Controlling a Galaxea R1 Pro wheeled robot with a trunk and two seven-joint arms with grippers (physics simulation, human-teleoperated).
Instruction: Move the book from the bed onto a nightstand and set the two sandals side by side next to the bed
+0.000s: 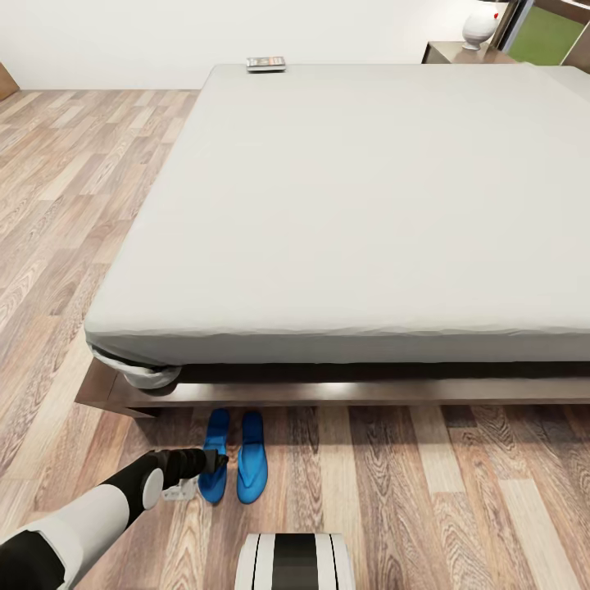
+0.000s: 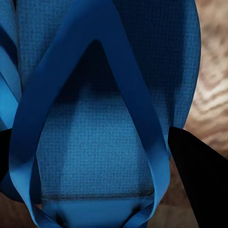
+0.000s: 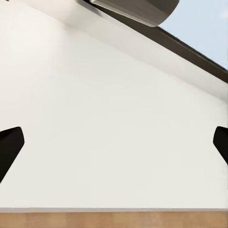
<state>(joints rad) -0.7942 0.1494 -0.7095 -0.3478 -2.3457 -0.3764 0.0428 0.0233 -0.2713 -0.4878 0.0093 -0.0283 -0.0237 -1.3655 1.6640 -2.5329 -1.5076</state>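
The two sandals lie side by side on the wood floor [image 1: 459,492] at the bottom of the frame, just below the bed [image 1: 344,213] edge: left sandal [image 1: 215,463], right sandal [image 1: 251,459]. My left gripper [image 1: 220,460] sits over the left one; I cannot tell if it grips. My right gripper [image 3: 114,147] is spread wide. The book [image 1: 266,63] lies at the bed's far top edge.

A wide bed [image 1: 352,205] with a smooth light grey mattress sits on a dark wooden platform over a mixed-tone plank floor [image 1: 459,492]. A small book [image 1: 266,63] lies flat at the mattress's far edge. On the floor just beside the bed's near side, two blue sandals [image 1: 235,467] lie side by side, parallel.
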